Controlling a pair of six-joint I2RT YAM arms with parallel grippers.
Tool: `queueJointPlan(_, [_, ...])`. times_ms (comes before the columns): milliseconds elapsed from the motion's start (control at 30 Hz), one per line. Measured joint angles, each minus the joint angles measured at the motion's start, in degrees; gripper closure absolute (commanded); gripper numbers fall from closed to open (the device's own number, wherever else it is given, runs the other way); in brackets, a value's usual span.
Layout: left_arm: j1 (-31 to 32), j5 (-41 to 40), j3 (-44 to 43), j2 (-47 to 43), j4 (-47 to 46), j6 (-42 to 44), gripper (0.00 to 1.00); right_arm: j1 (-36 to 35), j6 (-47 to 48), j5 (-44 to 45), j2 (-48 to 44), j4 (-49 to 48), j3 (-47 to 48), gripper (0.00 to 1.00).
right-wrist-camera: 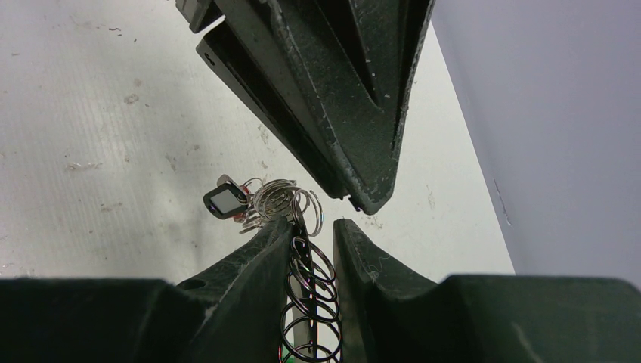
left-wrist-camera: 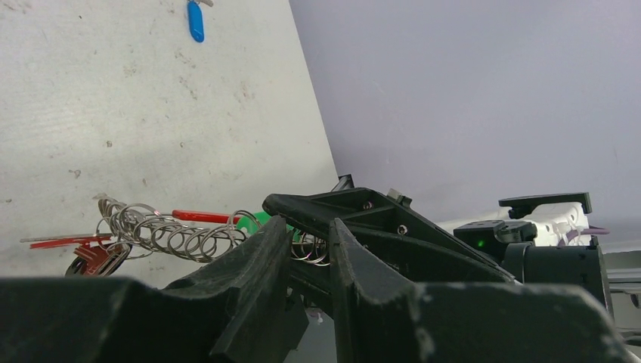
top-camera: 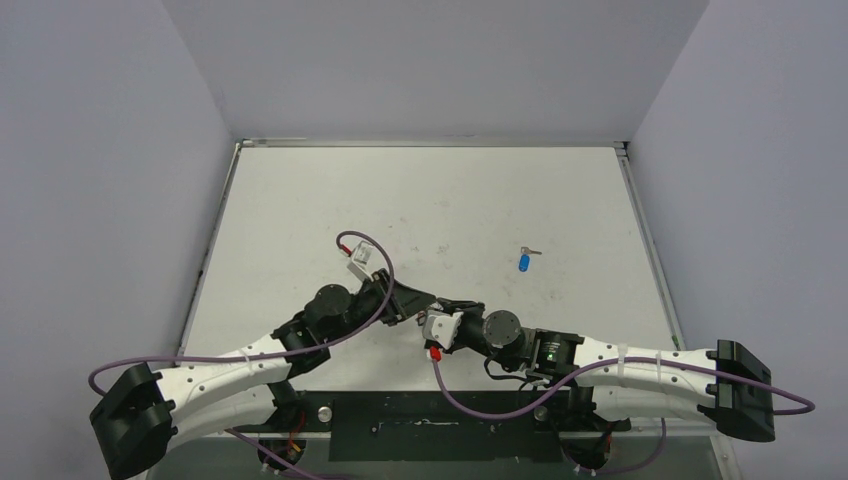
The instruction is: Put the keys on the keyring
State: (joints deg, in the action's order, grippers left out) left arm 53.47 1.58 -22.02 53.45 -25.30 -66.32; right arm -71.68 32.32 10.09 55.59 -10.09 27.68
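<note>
Right claw (right-wrist-camera: 314, 227) tight on springy silver wire keyring (right-wrist-camera: 281, 199); left claw (left-wrist-camera: 308, 231) narrow beside it — grip unclear

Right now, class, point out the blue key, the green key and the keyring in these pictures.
blue key (top-camera: 524, 263): top external view, on its blue plastic head.
green key (left-wrist-camera: 249, 221): left wrist view, on the green head's visible edge.
keyring (left-wrist-camera: 178, 236): left wrist view, on the middle of the silvery coil.
</note>
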Motion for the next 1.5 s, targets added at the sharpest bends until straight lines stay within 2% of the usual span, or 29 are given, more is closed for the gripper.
queueJointPlan(267, [0.00, -0.26, 1.75, -0.35, -0.44, -0.55, 0.76, 0.00, 0.00, 0.00, 0.00, 0.00, 0.00, 1.00])
queueJointPlan(533, [0.07, -1.84, 1.75, -2.62, 2.95, -0.81, 0.64, 0.00, 0.00, 0.00, 0.00, 0.00, 0.00, 1.00])
queueJointPlan(800, [0.07, -2.16, 1.75, -2.14, 3.74, -2.05, 0.68, 0.00, 0.00, 0.00, 0.00, 0.00, 0.00, 1.00])
queueJointPlan(1100, [0.07, -2.14, 1.75, -0.04, 3.74, -2.12, 0.65, 0.00, 0.00, 0.00, 0.00, 0.00, 0.00, 1.00])
queueJointPlan(1500, [0.07, -1.11, 1.75, 2.47, 1.07, -2.25, 0.70, 0.00, 0.00, 0.17, 0.00, 0.33, 0.00, 1.00])
